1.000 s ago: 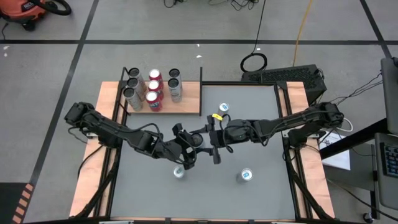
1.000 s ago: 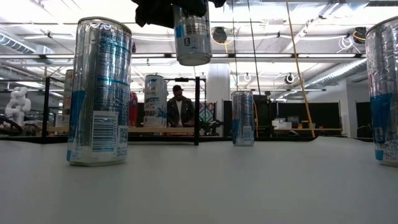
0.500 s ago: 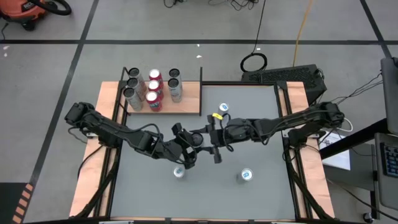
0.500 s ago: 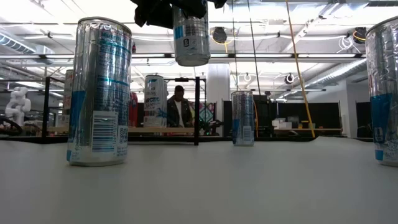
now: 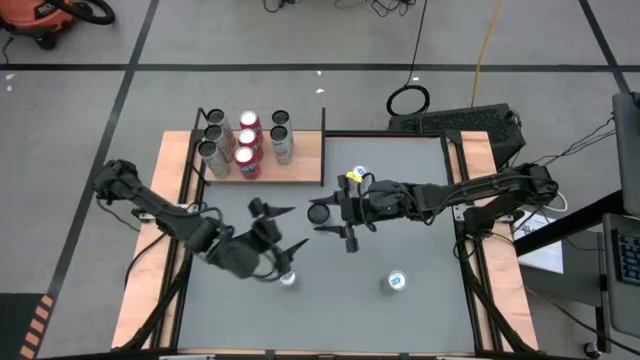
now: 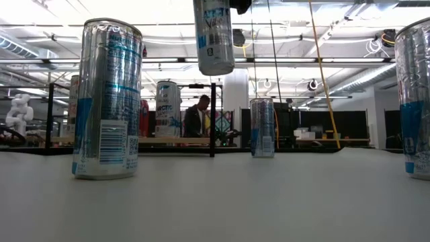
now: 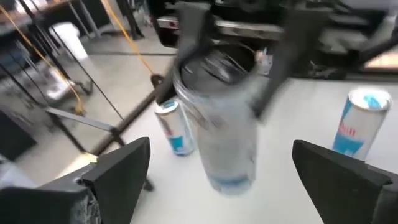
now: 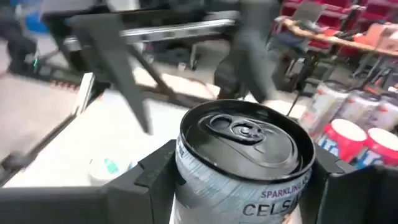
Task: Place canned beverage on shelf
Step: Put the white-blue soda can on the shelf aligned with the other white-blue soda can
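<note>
Both arms are matte black, built of chunky jointed segments with dark cables along them. The left end effector (image 5: 277, 228) has two slim, flat black fingers. The right end effector (image 5: 322, 214) carries a yellow tag near its wrist.

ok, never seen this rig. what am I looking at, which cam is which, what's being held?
Two dark robot arms work at a grey table. One picture looks straight down, one looks level across the tabletop, and one sits on each wrist. The right gripper holds a silver can clear of the table. The left gripper is open and empty, facing that can. Three more cans stand loose on the table, for instance one near the front edge. The wooden shelf at the far left corner already carries several cans.
</note>
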`<move>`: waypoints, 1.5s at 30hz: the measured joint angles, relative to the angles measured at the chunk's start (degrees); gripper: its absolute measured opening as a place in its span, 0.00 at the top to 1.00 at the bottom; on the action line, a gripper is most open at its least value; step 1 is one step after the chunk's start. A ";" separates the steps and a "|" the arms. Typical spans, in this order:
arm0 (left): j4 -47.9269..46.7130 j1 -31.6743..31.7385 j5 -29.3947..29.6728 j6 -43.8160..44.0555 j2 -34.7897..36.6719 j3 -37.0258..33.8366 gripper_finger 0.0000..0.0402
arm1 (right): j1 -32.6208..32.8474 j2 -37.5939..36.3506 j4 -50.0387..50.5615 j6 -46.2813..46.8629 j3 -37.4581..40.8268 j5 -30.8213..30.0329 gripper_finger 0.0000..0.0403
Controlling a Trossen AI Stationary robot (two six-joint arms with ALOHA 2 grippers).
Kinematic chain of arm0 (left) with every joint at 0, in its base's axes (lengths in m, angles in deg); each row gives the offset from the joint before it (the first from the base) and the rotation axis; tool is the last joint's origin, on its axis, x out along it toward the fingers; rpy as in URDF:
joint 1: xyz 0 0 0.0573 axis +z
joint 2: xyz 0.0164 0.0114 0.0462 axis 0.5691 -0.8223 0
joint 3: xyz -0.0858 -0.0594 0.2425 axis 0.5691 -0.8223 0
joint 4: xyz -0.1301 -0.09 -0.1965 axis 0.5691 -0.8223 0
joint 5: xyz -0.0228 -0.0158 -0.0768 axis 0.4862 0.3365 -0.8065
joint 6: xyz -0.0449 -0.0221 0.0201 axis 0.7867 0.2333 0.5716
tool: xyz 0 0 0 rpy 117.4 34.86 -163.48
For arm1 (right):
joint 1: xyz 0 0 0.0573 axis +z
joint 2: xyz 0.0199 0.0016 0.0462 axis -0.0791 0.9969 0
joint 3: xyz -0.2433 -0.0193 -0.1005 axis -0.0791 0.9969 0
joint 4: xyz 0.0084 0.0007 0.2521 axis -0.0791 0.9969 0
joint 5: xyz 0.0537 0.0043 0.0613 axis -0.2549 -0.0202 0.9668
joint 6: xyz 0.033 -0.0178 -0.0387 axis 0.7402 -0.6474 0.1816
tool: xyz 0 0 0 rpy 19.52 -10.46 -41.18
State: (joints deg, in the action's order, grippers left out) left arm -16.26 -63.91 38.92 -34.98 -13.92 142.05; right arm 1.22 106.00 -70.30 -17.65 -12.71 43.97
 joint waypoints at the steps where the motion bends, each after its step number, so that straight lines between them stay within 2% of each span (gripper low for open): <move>1: -1.66 -1.05 1.23 -0.87 0.81 0.00 0.05 | -0.50 0.00 -2.34 0.48 0.60 0.03 0.51; 4: -6.04 -3.43 4.09 -2.60 3.37 0.00 0.07 | -2.23 0.00 -9.86 1.42 2.60 0.96 0.51; 7: -10.21 -4.39 4.50 -3.41 5.68 0.00 0.09 | -3.86 0.07 -15.12 1.27 3.86 0.86 0.51; 11: -18.85 -4.78 5.05 -0.80 7.63 0.00 0.12 | -6.17 1.61 -21.02 1.39 3.75 0.86 0.51; 16: -31.43 -4.80 5.40 5.62 9.22 -0.04 0.17 | -9.20 4.44 -19.47 2.42 -0.98 0.90 0.51; 20: -37.07 -5.28 5.67 9.75 11.47 -0.07 0.22 | -11.29 6.99 -16.44 1.89 -6.45 0.96 0.51; 25: -40.43 -5.95 5.79 11.97 15.18 -0.07 0.29 | -14.76 11.90 -17.17 2.15 -11.40 5.42 0.51; 32: -42.82 -9.22 8.01 17.82 17.74 -0.09 0.35 | -18.74 19.87 -24.18 7.13 -11.68 5.39 0.51; 37: -45.52 -11.20 10.94 20.16 17.65 -0.11 0.36 | -20.33 22.85 -26.27 9.00 -11.65 5.39 0.51; 45: -48.14 -11.52 10.54 20.15 17.65 -0.17 0.36 | -21.87 26.97 -31.24 6.44 -11.67 9.99 0.51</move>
State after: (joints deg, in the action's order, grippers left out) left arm -64.40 -75.44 49.46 -14.83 3.73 141.87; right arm -20.64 132.97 -101.54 -11.22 -24.38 53.96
